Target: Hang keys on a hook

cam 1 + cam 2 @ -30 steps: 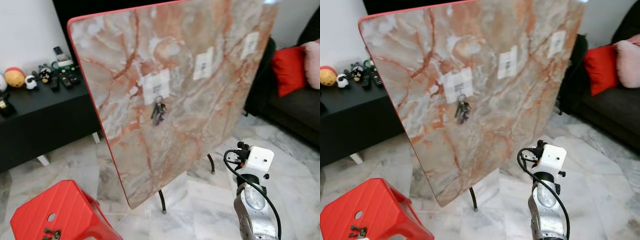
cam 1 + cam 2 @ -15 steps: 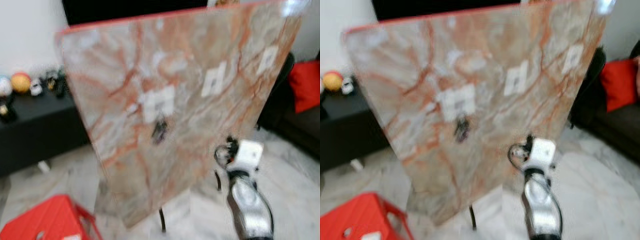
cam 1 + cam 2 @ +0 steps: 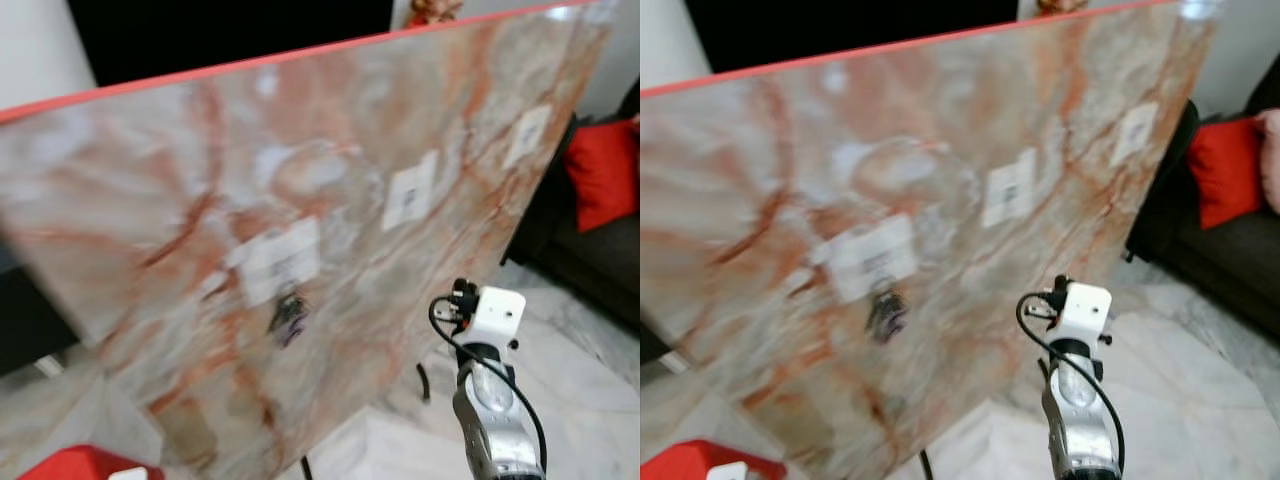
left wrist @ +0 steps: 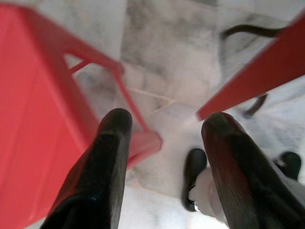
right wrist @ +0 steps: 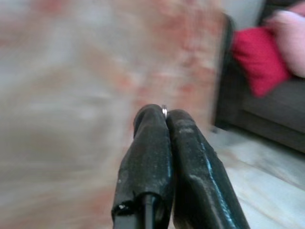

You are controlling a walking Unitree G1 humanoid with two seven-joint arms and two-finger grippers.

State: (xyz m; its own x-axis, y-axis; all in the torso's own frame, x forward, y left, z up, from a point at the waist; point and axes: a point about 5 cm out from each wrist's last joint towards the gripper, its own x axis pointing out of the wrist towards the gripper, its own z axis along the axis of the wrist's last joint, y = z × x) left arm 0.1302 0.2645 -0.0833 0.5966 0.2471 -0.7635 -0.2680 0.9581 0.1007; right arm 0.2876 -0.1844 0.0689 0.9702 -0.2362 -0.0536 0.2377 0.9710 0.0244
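Right gripper (image 5: 165, 114) is pinched tight on a thin metal ring, raised toward the marble board (image 3: 200, 200); aim for a free label, slowly.

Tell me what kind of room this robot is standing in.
Most likely a home living room: a dark sofa with a red cushion stands on a pale marble-tiled floor. A marble-patterned board with a red edge stands propped up, and a bunch of keys hangs on it.
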